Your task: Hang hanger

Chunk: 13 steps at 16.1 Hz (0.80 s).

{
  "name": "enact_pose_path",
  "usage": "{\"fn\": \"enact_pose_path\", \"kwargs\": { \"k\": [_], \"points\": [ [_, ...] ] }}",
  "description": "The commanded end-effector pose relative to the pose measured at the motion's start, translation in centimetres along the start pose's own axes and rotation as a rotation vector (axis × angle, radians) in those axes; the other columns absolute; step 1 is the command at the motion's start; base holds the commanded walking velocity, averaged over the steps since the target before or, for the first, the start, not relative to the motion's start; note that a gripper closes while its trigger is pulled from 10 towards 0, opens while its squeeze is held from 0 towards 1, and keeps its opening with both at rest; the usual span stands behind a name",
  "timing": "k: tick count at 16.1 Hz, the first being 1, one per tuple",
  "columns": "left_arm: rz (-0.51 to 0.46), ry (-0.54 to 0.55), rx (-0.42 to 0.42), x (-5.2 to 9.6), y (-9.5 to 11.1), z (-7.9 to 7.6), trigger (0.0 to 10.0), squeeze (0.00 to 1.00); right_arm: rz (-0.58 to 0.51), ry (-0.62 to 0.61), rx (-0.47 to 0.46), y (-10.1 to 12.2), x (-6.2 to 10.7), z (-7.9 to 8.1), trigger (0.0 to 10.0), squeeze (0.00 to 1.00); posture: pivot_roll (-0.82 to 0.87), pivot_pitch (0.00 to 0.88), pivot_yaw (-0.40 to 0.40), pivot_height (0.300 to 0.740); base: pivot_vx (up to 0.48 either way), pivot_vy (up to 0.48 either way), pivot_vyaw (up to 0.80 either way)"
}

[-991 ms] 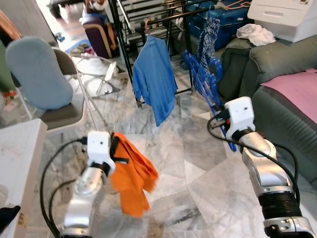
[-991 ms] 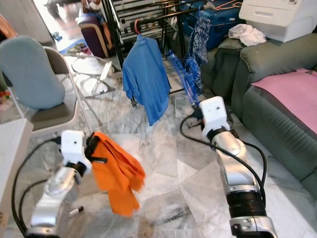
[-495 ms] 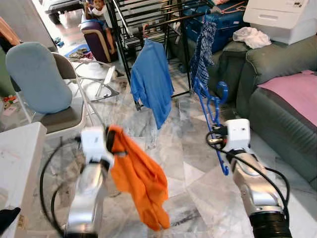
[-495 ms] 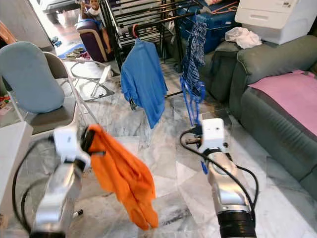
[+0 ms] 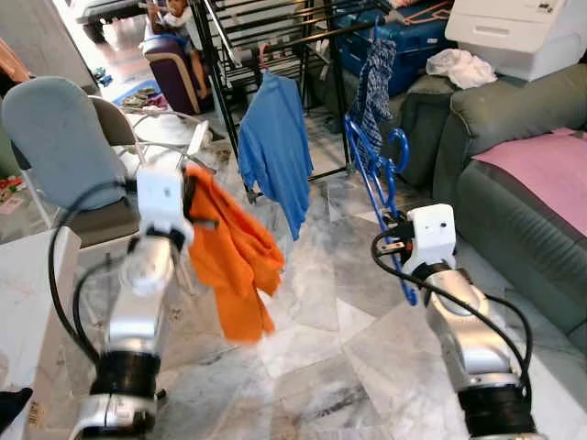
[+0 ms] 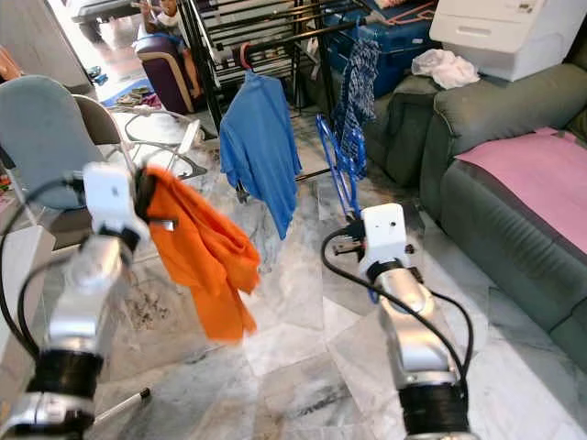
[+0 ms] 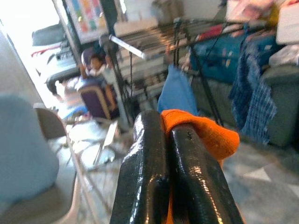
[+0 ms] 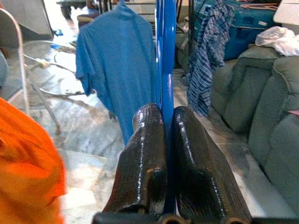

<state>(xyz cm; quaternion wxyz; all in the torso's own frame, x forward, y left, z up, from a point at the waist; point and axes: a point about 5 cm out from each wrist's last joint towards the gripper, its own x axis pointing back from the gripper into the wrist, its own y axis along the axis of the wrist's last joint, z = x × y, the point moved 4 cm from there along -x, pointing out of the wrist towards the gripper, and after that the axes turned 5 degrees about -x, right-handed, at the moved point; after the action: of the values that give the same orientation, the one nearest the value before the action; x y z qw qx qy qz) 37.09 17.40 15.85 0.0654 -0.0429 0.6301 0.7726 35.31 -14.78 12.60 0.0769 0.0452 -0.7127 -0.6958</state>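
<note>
Two grippers are raised before the robot, each pinching something. On the left, the left gripper (image 7: 161,154) has its fingers pressed together on an orange cloth (image 5: 231,266), which hangs down from it in loose folds above the marble floor (image 5: 312,367). On the right, the right gripper (image 8: 164,154) clamps the blue hanger (image 5: 381,192) by one thin bar; the hanger stands nearly upright above the wrist, its hook (image 5: 398,147) at the top, pointing toward the sofa side.

Farther off, at the centre, a black rack (image 5: 275,37) carries a blue shirt (image 5: 275,151) on its own hanger and, to the right of it, a checked blue garment (image 5: 374,78). The hanger in the gripper is near the rack but apart from it. A grey sofa (image 5: 523,174) with a pink cover (image 5: 550,160) lies at the right, with a white crumpled cloth (image 5: 461,66) on its far arm. A chair (image 5: 55,147) with a blue back stands at the left, beside a white surface (image 5: 27,293). A person (image 5: 174,18) sits far back, beyond the rack.
</note>
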Motion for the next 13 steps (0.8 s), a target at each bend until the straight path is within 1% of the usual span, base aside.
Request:
{"fn": "enact_pose_path", "kwargs": {
  "k": [1, 2, 3, 4, 5, 6, 8, 9, 10, 11, 12, 13],
  "points": [
    [0.022, 0.02, 0.0, 1.8, -1.3, -0.6, 10.0, 0.0, -0.023, 0.041, -0.023, 0.2, 0.6, 1.3, 10.0, 0.0, -0.15, 0.0, 0.101, 0.74, 0.0, 0.0, 0.0],
    [0.032, 0.025, -0.002, 3.1, -2.1, -1.2, 10.0, 0.0, -0.016, 0.056, -0.025, -0.1, 0.9, 1.7, 10.0, 0.0, -0.15, 0.0, 0.102, 0.74, 0.0, 0.0, 0.0],
    [0.077, 0.045, 0.031, 4.5, -3.4, -1.5, 10.0, 0.0, -0.014, 0.066, -0.018, -0.2, 1.1, 2.0, 10.0, 0.0, -0.15, 0.0, 0.1, 0.74, 0.0, 0.0, 0.0],
    [0.089, 0.058, 0.023, 5.6, -4.0, -1.4, 10.0, 0.0, -0.014, 0.074, -0.012, -0.2, 1.1, 2.1, 10.0, 0.0, -0.14, 0.0, 0.097, 0.74, 0.0, 0.0, 0.0],
    [0.1, 0.084, 0.002, 6.8, -4.6, -0.9, 10.0, 0.0, -0.011, 0.078, -0.013, -0.3, 1.2, 2.0, 10.0, 0.0, -0.13, 0.0, 0.09, 0.74, 0.0, 0.0, 0.0],
    [0.153, 0.146, 0.012, 8.5, -5.7, 0.3, 10.0, 0.0, -0.001, 0.084, -0.012, -0.4, 1.3, 1.8, 10.0, 0.0, -0.12, 0.0, 0.082, 0.74, 0.0, 0.0, 0.0],
    [0.189, 0.206, 0.007, 10.0, -6.3, 1.7, 10.0, 0.0, 0.007, 0.093, -0.004, -0.4, 1.2, 1.7, 10.0, 0.0, -0.1, 0.0, 0.07, 0.74, 0.0, 0.0, 0.0],
    [0.187, 0.186, 0.016, 10.0, -6.1, 1.4, 10.0, 0.0, 0.01, 0.102, -0.008, -0.4, 1.2, 1.9, 10.0, 0.0, -0.09, 0.0, 0.068, 0.74, 0.0, 0.0, 0.0],
    [0.168, 0.143, 0.025, 9.8, -5.6, 0.9, 10.0, 0.0, 0.019, 0.136, -0.01, -0.4, 1.3, 2.4, 10.0, 0.0, -0.09, 0.0, 0.07, 0.74, 0.0, 0.0, 0.0],
    [0.143, 0.111, 0.015, 9.5, -5.0, 0.5, 10.0, 0.0, 0.027, 0.176, -0.004, -0.5, 1.6, 2.9, 10.0, 0.0, -0.1, 0.0, 0.071, 0.74, 0.0, 0.0, 0.0],
    [0.127, 0.106, 0.026, 9.3, -4.5, 0.4, 10.0, 0.0, 0.039, 0.204, 0.012, -0.8, 2.0, 3.3, 10.0, 0.0, -0.1, 0.0, 0.071, 0.74, 0.0, 0.0, 0.0],
    [0.137, 0.129, 0.065, 9.3, -4.4, 0.6, 10.0, 0.0, 0.055, 0.207, 0.013, -1.2, 2.4, 3.1, 10.0, 0.0, -0.11, 0.0, 0.082, 0.74, 0.0, 0.0, 0.0]
  ]
}}
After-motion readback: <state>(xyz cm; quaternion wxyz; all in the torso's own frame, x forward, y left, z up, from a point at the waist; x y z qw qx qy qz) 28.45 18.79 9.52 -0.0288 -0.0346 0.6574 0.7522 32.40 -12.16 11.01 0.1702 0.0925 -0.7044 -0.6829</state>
